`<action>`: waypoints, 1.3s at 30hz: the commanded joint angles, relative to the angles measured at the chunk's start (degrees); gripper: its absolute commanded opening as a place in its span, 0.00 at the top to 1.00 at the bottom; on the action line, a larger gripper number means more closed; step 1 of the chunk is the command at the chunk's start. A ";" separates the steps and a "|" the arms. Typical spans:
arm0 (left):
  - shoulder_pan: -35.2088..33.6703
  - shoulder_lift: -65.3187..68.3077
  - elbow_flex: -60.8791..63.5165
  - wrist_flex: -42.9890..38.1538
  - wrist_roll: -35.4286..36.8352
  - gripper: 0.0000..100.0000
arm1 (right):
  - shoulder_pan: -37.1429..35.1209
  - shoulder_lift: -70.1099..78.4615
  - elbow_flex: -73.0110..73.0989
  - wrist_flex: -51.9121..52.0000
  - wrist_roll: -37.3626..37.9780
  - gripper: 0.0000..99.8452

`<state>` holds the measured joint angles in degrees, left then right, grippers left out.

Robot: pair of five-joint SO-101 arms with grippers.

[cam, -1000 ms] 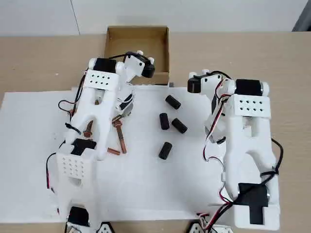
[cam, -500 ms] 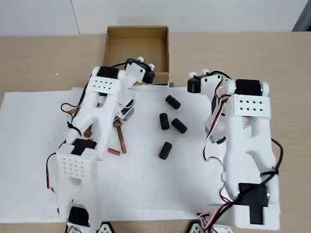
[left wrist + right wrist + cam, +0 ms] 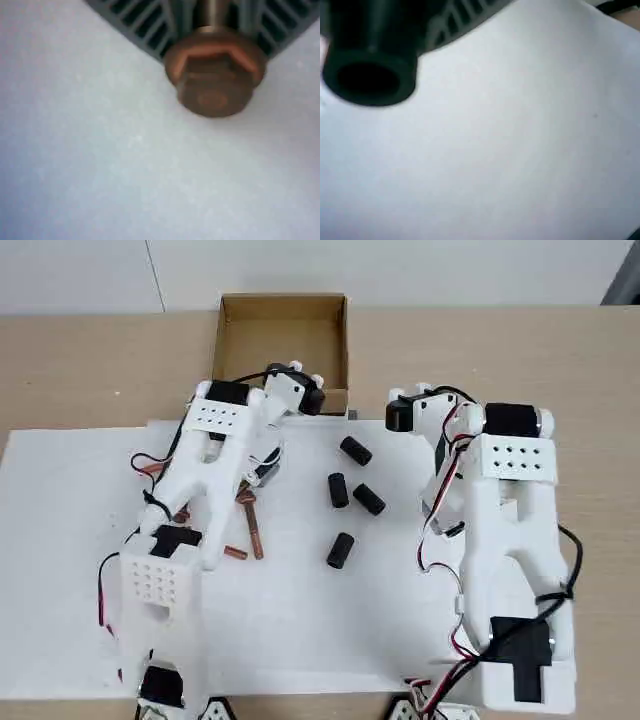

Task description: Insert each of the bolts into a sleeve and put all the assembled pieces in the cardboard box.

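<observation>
Left gripper clamped on a bolt, right gripper gripping a sleeve, both over the sheet and not yet mated, so I read zero assemblies done: box empty, four sleeves and several bolts loose on the sheet.

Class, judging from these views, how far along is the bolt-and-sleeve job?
Done: nothing; the cardboard box looks empty. In hand: the left arm holds a bolt, the right arm apparently a sleeve. Left: four loose sleeves and several loose bolts lie unassembled on the sheet.
</observation>
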<state>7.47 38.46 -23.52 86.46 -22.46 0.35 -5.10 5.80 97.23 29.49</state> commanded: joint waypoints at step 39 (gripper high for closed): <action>1.76 -47.65 -12.53 13.71 16.18 1.00 | 0.04 -48.22 4.92 1.10 -11.96 1.00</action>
<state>9.05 -2.15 -40.92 99.56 -7.43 0.26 -50.20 8.88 98.20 18.68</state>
